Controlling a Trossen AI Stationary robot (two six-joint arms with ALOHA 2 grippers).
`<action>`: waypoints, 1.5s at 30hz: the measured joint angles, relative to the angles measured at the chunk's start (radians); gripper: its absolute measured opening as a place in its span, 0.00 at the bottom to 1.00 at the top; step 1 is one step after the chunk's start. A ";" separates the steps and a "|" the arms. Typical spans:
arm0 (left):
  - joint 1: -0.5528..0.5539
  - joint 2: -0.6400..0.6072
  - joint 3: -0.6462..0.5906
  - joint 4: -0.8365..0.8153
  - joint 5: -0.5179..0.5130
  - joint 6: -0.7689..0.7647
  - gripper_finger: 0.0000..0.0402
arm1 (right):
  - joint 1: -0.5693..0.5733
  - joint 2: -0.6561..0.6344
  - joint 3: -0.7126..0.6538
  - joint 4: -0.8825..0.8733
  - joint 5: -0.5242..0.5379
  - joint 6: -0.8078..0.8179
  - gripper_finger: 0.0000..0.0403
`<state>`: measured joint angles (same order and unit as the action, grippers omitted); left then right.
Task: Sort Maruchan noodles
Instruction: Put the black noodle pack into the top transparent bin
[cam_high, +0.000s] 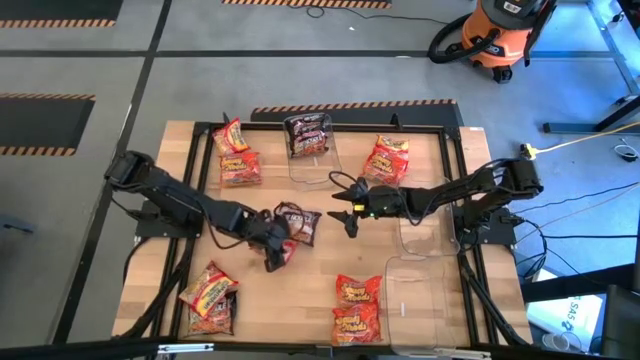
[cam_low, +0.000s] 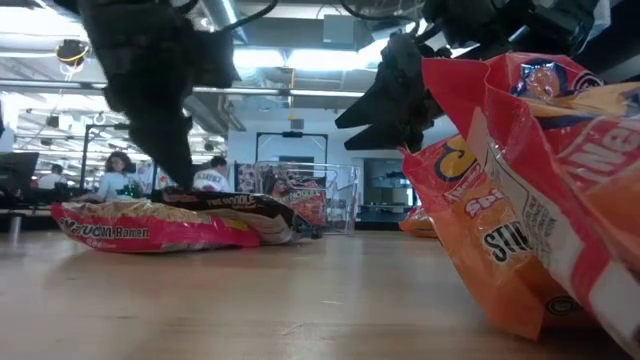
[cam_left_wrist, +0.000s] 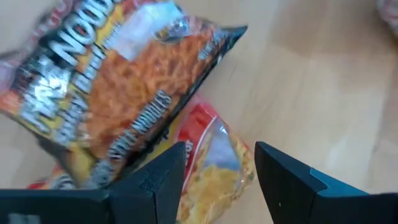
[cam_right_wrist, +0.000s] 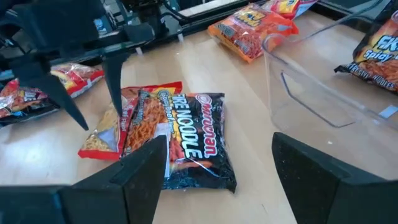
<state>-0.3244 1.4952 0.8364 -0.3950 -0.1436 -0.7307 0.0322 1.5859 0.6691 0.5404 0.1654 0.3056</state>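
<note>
Lying near the middle of the table (cam_high: 180, 200), a dark packet (cam_high: 298, 224) is found overlapping a red packet (cam_high: 285, 250) that is partly tucked beneath it; the remaining Maruchan noodles are distributed in small groups near the far-left corner (cam_high: 236, 155), toward the far-right corner (cam_high: 387, 158), the near-left corner (cam_high: 208, 297) and the near edge (cam_high: 356, 308), with one dark packet already placed in a clear bin (cam_high: 312, 150) at the far edge. The left gripper (cam_high: 273, 255) is positioned directly over the red packet, its fingers (cam_left_wrist: 155, 180) spread to either side and nothing yet held. The right gripper (cam_high: 349, 217) is suspended just beside the dark packet, likewise spread and empty. Two further clear bins (cam_high: 425, 290) are noted toward the near-right corner. The step in hand is judged to be the separation of the overlapped pair. It is recommended that the left gripper be lowered squarely over the exposed red edge and closed only on that packet, so that the dark packet is not dragged along; the crinkled wrapper is likely to slip if pinched at its corner alone. The right gripper should be kept clear until the lift is completed.
</note>
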 joint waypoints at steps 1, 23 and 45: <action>-0.012 0.012 0.000 -0.017 -0.005 -0.011 0.46 | 0.000 0.004 0.000 -0.005 0.000 0.000 0.67; -0.128 -0.276 -0.003 -0.280 -0.163 -0.238 0.46 | -0.011 0.016 -0.001 0.040 0.001 -0.013 0.67; -0.020 0.193 0.004 0.067 -0.407 -0.034 0.46 | -0.027 0.053 -0.001 -0.037 0.103 0.117 0.67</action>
<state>-0.3443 1.6878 0.8403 -0.3276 -0.5503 -0.7646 0.0055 1.6388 0.6685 0.5038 0.2687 0.4225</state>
